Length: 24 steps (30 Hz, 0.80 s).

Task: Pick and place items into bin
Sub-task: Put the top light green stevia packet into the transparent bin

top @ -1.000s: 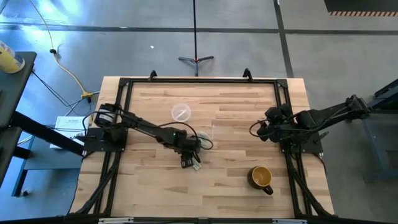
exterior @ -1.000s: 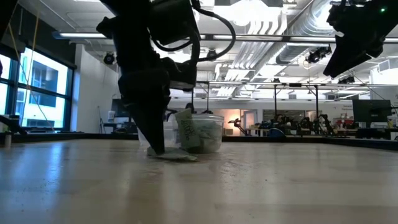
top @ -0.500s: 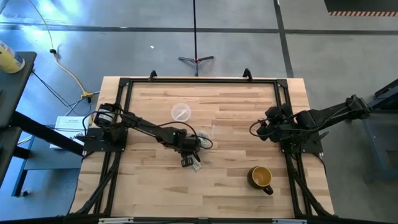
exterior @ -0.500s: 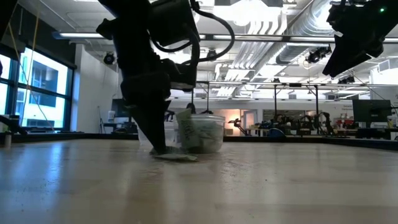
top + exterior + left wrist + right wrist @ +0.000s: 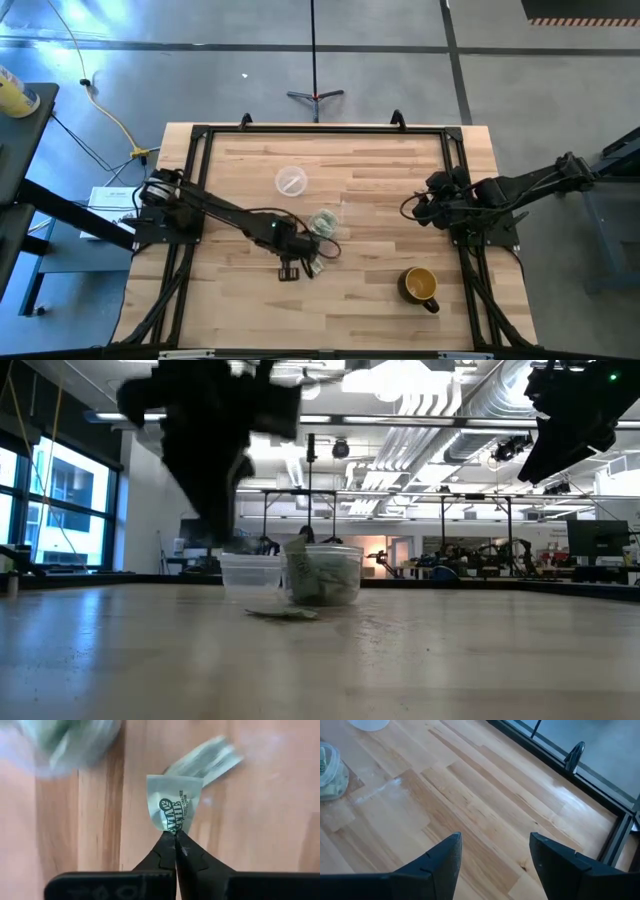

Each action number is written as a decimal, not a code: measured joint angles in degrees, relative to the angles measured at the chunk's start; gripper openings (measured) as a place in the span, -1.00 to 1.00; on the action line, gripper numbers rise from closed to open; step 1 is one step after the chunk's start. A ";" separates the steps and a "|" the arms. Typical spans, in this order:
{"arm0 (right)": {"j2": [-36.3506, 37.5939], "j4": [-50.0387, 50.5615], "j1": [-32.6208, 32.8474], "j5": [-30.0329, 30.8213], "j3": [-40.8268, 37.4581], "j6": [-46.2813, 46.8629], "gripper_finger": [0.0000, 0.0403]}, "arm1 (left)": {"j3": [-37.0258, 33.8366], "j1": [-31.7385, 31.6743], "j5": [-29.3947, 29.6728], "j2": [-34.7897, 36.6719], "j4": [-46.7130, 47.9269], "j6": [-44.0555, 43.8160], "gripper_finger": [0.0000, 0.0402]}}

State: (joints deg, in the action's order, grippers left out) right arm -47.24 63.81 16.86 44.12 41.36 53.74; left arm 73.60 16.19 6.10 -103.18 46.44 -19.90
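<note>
Lifting one item looks like the step in hand: the left pincer (image 5: 175, 836), at lower centre of the high view, is closed tight on a pale green wrapper (image 5: 175, 807), with another wrapper (image 5: 207, 760) on the desk (image 5: 380, 180) beyond. Next, carry it over the bin (image 5: 324, 223), just up and right, and release. The right pincer (image 5: 492, 852) waits at the desk's right edge, spread wide, holding nothing.

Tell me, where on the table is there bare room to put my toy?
Bare wood lies along the near edge left of the mug, and across the far strip behind the disc. The middle is crowded: cup, loose wrapper, and left gripper.
</note>
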 joint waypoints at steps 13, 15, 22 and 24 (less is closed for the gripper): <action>-0.11 0.00 0.00 -1.03 0.00 -0.06 0.12 | 8.64 -11.16 8.68 -0.17 -0.64 22.86 -0.85; -0.11 0.02 0.00 -1.67 0.00 0.04 0.12 | 8.67 -12.88 6.31 -1.27 -2.73 27.06 -0.85; -0.16 0.25 0.00 -2.46 0.00 0.24 0.11 | 8.53 -14.29 0.84 -5.52 -1.14 35.30 -0.81; -0.37 0.44 0.00 -2.29 0.00 0.24 0.12 | 8.73 -13.67 -0.92 -5.75 -2.98 36.79 -0.81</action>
State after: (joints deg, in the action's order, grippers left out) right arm -47.61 64.25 16.86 41.82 41.36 53.98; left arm 82.34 2.52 5.18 -108.92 43.46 16.89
